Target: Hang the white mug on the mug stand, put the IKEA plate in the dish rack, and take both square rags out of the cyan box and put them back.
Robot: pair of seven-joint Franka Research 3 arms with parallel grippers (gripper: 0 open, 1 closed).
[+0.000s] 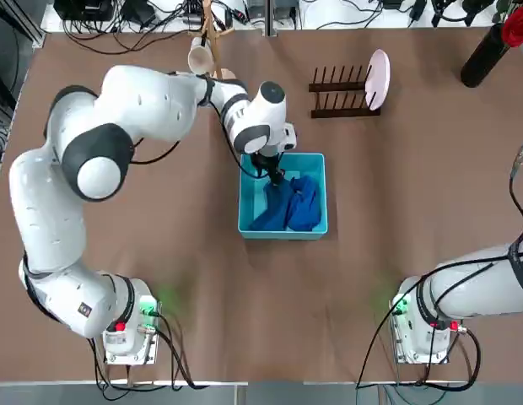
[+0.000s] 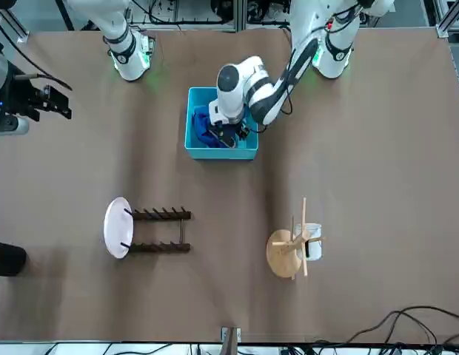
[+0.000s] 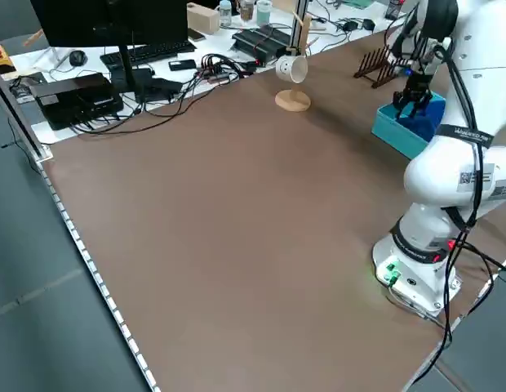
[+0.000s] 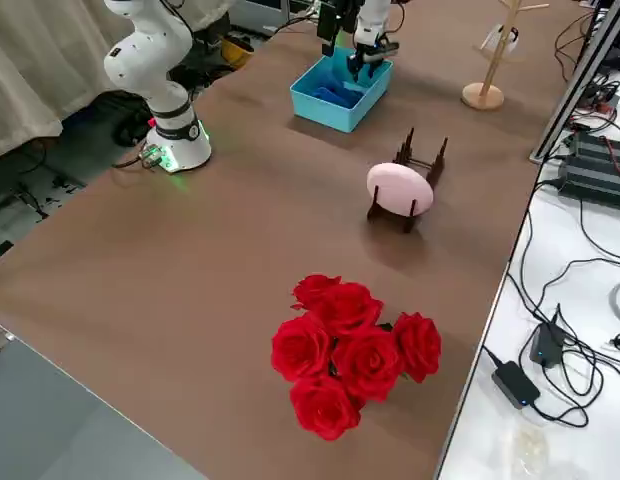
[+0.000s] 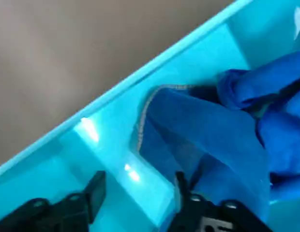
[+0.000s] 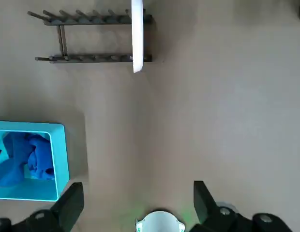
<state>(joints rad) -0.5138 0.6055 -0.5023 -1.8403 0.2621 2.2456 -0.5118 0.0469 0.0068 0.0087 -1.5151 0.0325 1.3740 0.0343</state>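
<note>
Down in the bright cyan plastic box [image 5: 198, 63] my left gripper [image 5: 138, 193] hangs with its jaws parted, grasping nothing, one fingertip brushing the rumpled dark-blue cloth rags [image 1: 293, 202] heaped inside. Across the brown table [image 1: 160, 253], the round white plate [image 1: 378, 74] stands on edge at one end of the dark pronged dish rack [image 1: 342, 91], and the small white mug [image 3: 291, 69] hangs on the light-wood mug stand [image 3: 295, 96]. Over at the table's edge, my right gripper [image 6: 138, 203] hovers high, jaws wide, released.
</note>
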